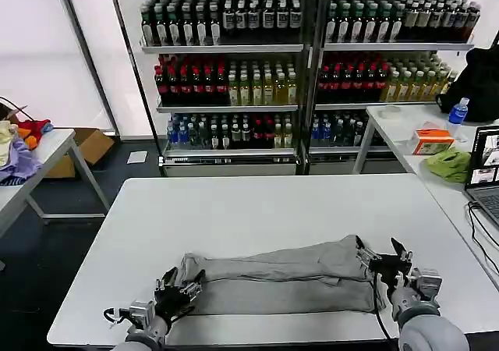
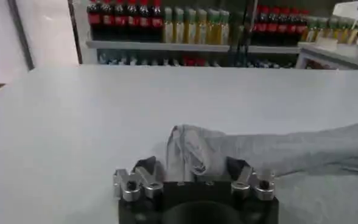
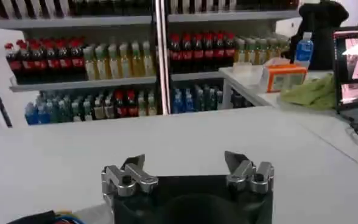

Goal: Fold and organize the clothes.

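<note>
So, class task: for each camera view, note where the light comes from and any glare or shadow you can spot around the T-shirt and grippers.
Head view: bright windows behind the shelves wash out the background; the white table is evenly lit, with a faint shadow under the T-shirt. Left wrist view: soft light, with the T-shirt's folds shaded ahead of the left gripper. Right wrist view: the laptop screen glares beyond the right gripper.

black grippers, left and right, with silver screwed finger mounts, grey rounded wrists, thin black cables.
</note>
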